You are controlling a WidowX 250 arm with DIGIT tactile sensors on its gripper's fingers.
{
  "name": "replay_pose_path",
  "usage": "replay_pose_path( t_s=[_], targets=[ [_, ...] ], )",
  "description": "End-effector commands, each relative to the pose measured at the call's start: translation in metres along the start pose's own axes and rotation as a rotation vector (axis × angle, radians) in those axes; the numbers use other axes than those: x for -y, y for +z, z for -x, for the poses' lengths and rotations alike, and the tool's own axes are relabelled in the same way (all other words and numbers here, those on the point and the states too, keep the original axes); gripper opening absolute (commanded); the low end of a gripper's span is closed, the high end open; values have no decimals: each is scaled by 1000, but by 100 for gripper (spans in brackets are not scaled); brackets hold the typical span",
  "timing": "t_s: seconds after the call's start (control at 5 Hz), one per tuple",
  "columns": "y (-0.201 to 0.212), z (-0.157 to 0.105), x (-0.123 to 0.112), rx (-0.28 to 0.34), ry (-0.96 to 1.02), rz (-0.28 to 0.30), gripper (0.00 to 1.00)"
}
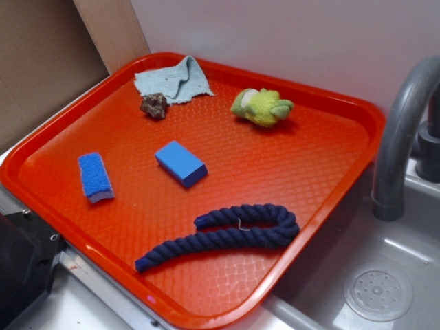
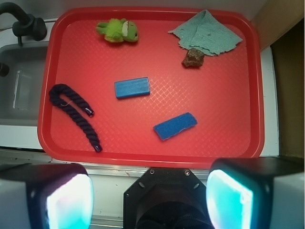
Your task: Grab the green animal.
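My gripper [image 2: 150, 200] is wide open and holds nothing; it hangs above the near edge of the red tray [image 2: 255, 95]. In the wrist view the green animal [image 2: 118, 30] lies at 11 o'clock on the tray, far from my fingers [image 2: 66, 198]. The cloth [image 2: 207, 33] is at 1 o'clock, the blue block [image 2: 132, 88] near the middle, the rope [image 2: 71, 112] at 9 o'clock.

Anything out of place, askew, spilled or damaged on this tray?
Nothing spilled or broken. The green animal lies tipped on its side near the tray's far edge, and the cloth is crumpled. The gripper is open, well clear.
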State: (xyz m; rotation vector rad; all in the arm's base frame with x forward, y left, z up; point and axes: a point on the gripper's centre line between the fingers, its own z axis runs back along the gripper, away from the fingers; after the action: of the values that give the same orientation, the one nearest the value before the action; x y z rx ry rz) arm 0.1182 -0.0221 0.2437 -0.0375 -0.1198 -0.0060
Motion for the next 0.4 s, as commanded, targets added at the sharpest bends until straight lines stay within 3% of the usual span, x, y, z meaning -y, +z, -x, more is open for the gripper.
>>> replay_pose_path(
  t_s=[0.0, 0.2],
  targets=[
    [0, 0, 0, 0, 0, 0, 100],
    [-13, -36, -3, 81, -223, -15, 100]
  ],
)
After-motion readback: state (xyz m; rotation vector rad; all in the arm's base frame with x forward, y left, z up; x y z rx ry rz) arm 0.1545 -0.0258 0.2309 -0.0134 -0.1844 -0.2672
